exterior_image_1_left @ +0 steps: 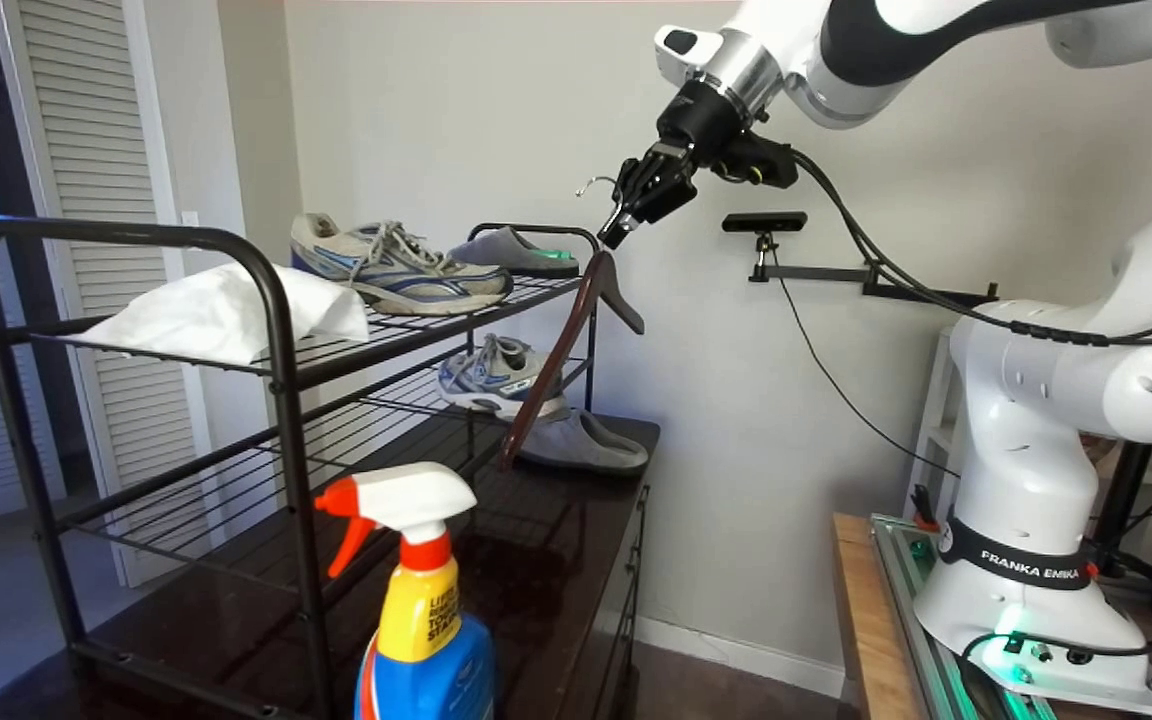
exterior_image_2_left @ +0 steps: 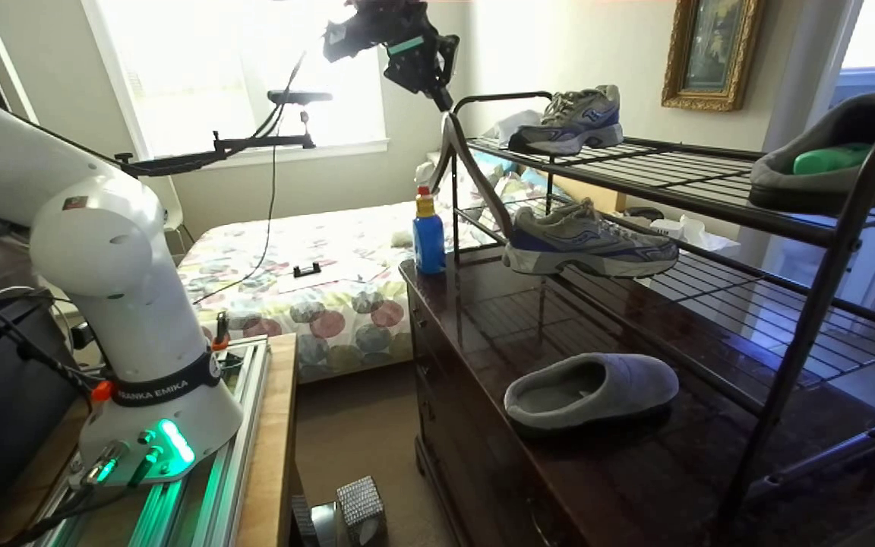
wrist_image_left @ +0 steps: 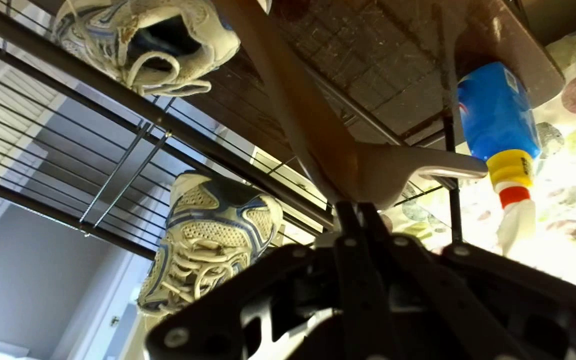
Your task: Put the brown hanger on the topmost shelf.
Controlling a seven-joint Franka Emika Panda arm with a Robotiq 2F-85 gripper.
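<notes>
Tool (wrist_image_left: 357, 210) (nearly closed) holds the brown hanger (wrist_image_left: 315, 125) by its top.

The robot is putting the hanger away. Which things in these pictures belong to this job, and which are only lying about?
Belonging to the job:
brown hanger, held
gripper, holding it
topmost shelf, the goal

Only lying about:
upper running shoe
lower running shoe
upper slipper, with a green object inside
lower slipper
spray bottle
white bundle, contents unclear
</notes>
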